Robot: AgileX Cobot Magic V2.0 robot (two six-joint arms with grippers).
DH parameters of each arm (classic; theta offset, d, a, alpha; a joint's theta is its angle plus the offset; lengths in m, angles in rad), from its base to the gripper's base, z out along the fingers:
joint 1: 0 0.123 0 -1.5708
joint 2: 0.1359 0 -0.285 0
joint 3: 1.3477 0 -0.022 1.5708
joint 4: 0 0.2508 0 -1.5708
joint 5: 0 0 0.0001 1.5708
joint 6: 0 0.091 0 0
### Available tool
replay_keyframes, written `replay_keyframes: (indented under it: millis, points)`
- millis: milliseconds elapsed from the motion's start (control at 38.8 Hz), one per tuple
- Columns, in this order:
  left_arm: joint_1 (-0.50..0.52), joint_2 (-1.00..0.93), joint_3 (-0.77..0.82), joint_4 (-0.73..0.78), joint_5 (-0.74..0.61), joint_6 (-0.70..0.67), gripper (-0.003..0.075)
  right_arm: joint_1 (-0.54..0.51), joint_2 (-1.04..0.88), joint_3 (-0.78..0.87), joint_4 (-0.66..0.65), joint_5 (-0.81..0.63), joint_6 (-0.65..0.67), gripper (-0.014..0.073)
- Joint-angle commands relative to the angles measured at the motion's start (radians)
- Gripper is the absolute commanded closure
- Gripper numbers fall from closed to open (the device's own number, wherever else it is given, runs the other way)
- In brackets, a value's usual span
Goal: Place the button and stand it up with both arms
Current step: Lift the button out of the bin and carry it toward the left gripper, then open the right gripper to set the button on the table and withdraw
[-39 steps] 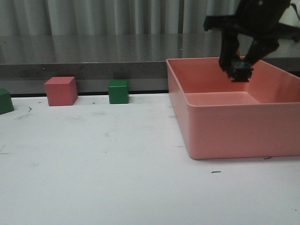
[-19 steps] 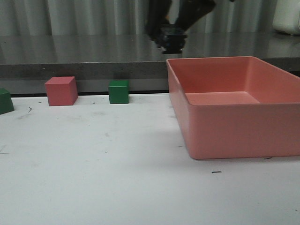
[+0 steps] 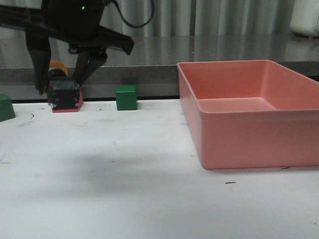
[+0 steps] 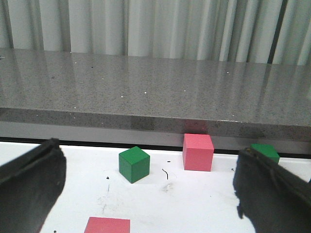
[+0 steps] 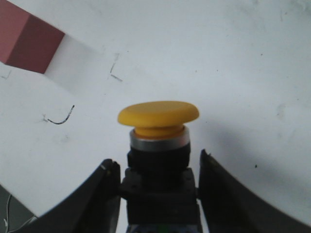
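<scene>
My right gripper (image 3: 62,92) is shut on the button (image 3: 65,95) and holds it over the left side of the white table (image 3: 149,199). In the front view the button's black body hangs in front of a pink cube (image 3: 76,106), and its yellow cap shows behind. In the right wrist view the black fingers (image 5: 104,194) clamp the black body, with the yellow cap and silver collar of the button (image 5: 158,116) pointing out from the gripper (image 5: 158,194). My left gripper (image 4: 150,194) is wide open and empty, high over the table; it is out of the front view.
A large pink bin (image 3: 249,134) stands at the right. A green cube (image 3: 126,97) and another green block (image 3: 6,107) sit by the back edge. The left wrist view shows a green cube (image 4: 133,164), a pink cube (image 4: 198,152), another green cube (image 4: 265,151) and a pink block (image 4: 108,225).
My right arm has carried the button out of the pink bin, up and across to the left, and now holds it low in front of the pink cube.
</scene>
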Motion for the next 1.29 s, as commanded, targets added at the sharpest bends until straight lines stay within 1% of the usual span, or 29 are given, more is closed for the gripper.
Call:
replay_keyframes:
  millis: [0,206,464,541,695,747,979,1056,1108,1262]
  points:
    - [0.002,0.015,-0.037,0.001,-0.088,-0.01,0.0049,-0.008,-0.003,-0.051,-0.007,-0.012,0.06,0.0365]
    - [0.002,0.015,-0.037,0.001,-0.088,-0.01,0.0049,-0.008,0.103,-0.051,-0.032,-0.048,0.138,0.0365]
    - [0.002,0.015,-0.037,0.001,-0.088,-0.01,0.0049,-0.008,0.149,-0.051,-0.071,-0.045,0.144,0.0361]
    - [0.002,0.015,-0.037,0.001,-0.088,-0.01,0.0049,-0.008,0.149,-0.051,-0.071,-0.047,0.144,0.033]
    - [0.002,0.015,-0.037,0.001,-0.088,-0.01,0.0049,-0.008,0.147,-0.059,-0.07,-0.045,0.144,0.0204]
    - [0.002,0.015,-0.037,0.001,-0.088,-0.01,0.0049,-0.008,0.146,-0.076,-0.07,-0.031,0.144,0.0175]
    - [0.002,0.015,-0.037,0.001,-0.088,-0.01,0.0049,-0.006,0.123,-0.203,-0.071,0.076,0.12,0.017]
    - [0.002,0.015,-0.037,0.001,-0.088,-0.01,0.0049,-0.006,0.107,-0.233,-0.074,0.112,0.108,0.0189]
    - [0.002,0.015,-0.037,0.001,-0.088,-0.01,0.0049,-0.006,0.096,-0.249,-0.075,0.129,0.099,0.0229]
    - [0.002,0.015,-0.037,0.001,-0.088,-0.01,0.0049,-0.006,0.064,-0.266,-0.075,0.146,0.084,0.0473]
